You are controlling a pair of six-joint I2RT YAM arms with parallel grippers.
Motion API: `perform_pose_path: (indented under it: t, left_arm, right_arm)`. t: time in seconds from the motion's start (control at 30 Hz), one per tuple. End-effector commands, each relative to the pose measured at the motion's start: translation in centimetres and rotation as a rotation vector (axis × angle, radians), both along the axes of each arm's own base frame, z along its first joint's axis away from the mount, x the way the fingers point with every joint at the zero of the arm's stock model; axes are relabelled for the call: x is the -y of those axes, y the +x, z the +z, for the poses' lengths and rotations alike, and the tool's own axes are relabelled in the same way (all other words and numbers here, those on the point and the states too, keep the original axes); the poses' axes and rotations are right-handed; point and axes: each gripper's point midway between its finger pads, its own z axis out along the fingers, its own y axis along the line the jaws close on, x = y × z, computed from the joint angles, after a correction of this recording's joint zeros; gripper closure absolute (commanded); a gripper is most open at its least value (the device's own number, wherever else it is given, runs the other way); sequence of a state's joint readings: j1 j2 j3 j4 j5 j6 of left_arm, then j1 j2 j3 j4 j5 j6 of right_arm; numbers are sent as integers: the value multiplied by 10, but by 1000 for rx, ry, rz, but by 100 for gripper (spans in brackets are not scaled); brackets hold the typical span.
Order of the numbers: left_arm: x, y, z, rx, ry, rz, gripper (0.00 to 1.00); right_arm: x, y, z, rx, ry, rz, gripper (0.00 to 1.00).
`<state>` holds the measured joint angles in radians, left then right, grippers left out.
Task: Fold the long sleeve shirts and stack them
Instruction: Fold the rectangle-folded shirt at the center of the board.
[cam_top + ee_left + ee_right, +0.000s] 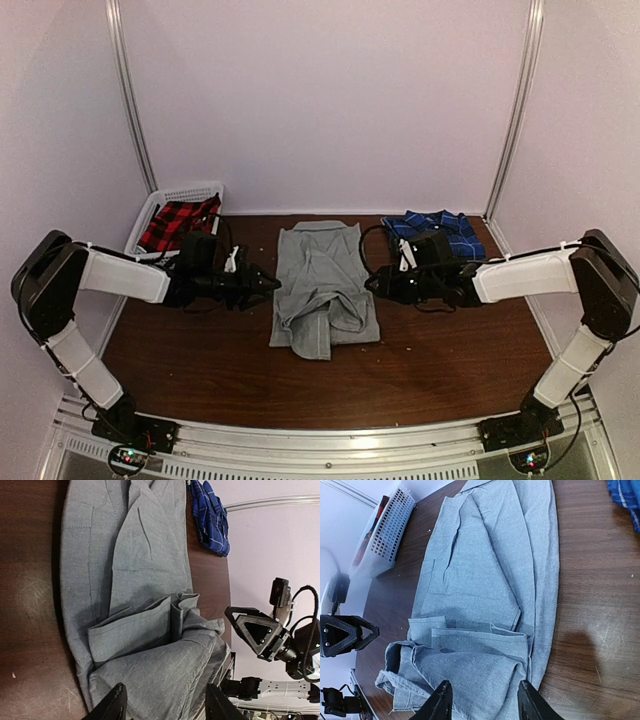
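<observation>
At grey shirt [322, 270] edges: left pincer [268, 284], right pincer [372, 284].

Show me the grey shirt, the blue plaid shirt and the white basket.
Plain light grey fabric shirt [320, 270]: top view, its middle panel.
Dark blue plaid fabric shirt [460, 232]: top view, its right half.
White slotted plastic basket [190, 189]: top view, its far rim.

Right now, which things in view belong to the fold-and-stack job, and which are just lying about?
Belongs to the job:
- grey shirt, partly folded at the table's centre
- blue plaid shirt, bunched at the back right

Lying about:
- white basket at the back left
- red-and-black plaid cloth inside it; what kind of garment is unclear
</observation>
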<state>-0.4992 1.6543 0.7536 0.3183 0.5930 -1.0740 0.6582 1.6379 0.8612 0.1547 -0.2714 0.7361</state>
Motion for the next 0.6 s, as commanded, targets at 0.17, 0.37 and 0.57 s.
perform_pose_path:
  t: [0.17, 0.37, 0.57]
  left_arm:
    - [-10, -42, 4, 119, 187, -81, 49]
    - [6, -67, -1, 129, 247, -114, 51]
    - [16, -70, -14, 109, 311, -103, 51]
  right_arm:
    - [8, -38, 1, 121, -232, 86, 54]
    - [-3, -53, -12, 121, -323, 120, 55]
    - [-18, -58, -28, 108, -361, 134, 55]
